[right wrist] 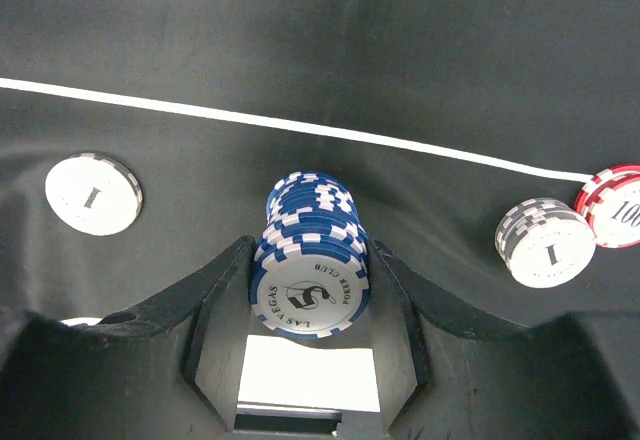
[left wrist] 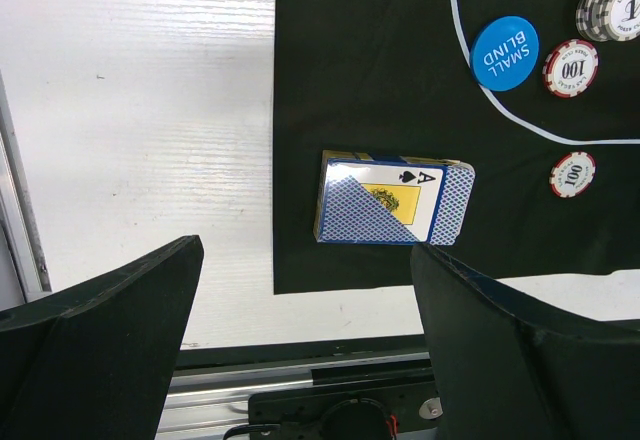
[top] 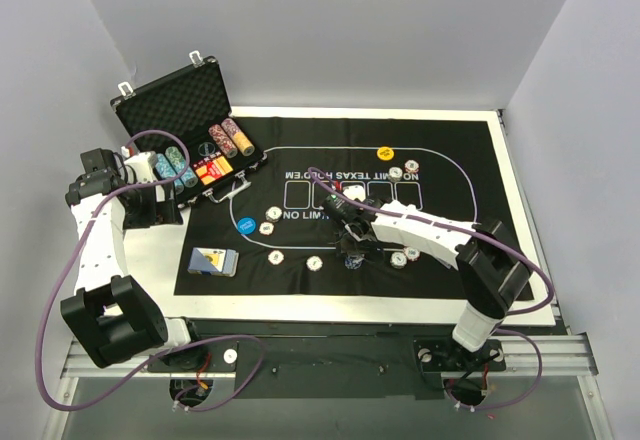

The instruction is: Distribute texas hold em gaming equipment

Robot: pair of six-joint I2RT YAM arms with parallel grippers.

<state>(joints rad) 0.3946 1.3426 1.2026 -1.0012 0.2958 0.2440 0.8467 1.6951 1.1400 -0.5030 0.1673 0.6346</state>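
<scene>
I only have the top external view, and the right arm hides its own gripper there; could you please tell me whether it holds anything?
Observer: Yes. In the right wrist view the right gripper is closed on a blue chip stack, a finger against each side. The top chip reads 5.
Operator: Thank you. What is printed on the blue disc? I cannot read it from here.
Observer: The left wrist view shows it clearly: it reads SMALL BLIND.
Operator: And the other arm, please?
Observer: The left gripper stands wide open and holds nothing.
</scene>
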